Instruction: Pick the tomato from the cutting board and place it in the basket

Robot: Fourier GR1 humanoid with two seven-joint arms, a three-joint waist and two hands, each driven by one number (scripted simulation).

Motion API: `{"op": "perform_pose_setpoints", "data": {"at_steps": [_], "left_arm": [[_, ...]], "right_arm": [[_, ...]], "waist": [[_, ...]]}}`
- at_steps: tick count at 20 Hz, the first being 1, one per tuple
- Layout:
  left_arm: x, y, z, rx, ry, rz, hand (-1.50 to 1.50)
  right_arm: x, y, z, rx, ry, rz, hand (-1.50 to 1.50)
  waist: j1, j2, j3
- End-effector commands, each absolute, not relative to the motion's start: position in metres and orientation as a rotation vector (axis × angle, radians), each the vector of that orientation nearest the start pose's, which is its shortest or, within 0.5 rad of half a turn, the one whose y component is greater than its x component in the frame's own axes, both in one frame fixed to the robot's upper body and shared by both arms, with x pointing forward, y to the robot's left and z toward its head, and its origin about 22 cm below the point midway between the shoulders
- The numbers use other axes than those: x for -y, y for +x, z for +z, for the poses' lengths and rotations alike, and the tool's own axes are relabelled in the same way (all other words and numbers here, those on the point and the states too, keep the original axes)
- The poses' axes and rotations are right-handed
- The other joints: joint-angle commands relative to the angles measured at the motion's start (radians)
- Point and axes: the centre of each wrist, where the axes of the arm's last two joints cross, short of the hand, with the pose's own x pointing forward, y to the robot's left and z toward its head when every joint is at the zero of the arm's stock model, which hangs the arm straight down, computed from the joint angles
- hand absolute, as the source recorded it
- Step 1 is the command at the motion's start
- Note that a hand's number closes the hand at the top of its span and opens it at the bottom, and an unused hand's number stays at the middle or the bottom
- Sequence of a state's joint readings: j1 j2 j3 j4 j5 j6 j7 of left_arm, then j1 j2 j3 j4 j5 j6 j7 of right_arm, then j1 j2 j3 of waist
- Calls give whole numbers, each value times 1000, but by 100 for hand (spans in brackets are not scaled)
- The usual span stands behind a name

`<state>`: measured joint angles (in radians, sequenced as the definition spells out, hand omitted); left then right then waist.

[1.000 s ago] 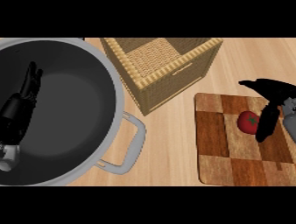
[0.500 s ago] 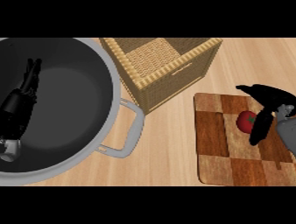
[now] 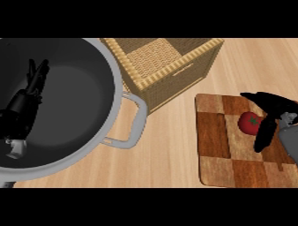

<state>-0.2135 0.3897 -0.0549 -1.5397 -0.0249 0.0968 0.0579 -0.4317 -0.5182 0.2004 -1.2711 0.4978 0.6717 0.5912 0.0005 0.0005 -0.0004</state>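
Right hand (image 3: 273, 115) at the tomato (image 3: 248, 122), tomato on the cutting board (image 3: 217, 145).
Tomato sits in the board's upper middle; the right hand's fingers curl round it from above and the right side, part of the red skin showing on the left. Board lies at the counter's (image 3: 171, 137) right edge. Wicker basket (image 3: 161, 66) stands at the counter's top edge, just up-left of the board, nothing visible inside. Left hand (image 3: 23, 103) rests over the big grey pot (image 3: 106, 79) at the counter's left edge, fingers straight, released, holding nothing.
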Motion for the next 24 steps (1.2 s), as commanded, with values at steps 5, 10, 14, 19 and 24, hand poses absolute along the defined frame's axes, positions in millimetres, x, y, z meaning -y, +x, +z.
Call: {"op": "perform_pose_setpoints", "data": {"at_steps": [5, 10, 14, 19, 24], "left_arm": [[-282, 287, 67, 1730, 313, -392, 0], [-310, 288, 64, 1727, 290, -355, 0], [-290, 276, 81, 1716, 291, -380, 0], [-288, 290, 79, 1731, 284, -378, 0], [-292, 278, 70, 1697, 331, -368, 0]], "right_arm": [[293, 352, 62, 576, -589, 1214, -150], [286, 322, 39, 605, -564, 1136, 150], [305, 346, 38, 613, -593, 1189, 150], [294, 338, 17, 678, -637, 1264, 150], [277, 319, 7, 459, -928, 781, 150]], "waist": [[6, 2, 1], [-5, -1, 0], [8, 0, 1], [4, 1, 1], [-34, -15, -2]]}}
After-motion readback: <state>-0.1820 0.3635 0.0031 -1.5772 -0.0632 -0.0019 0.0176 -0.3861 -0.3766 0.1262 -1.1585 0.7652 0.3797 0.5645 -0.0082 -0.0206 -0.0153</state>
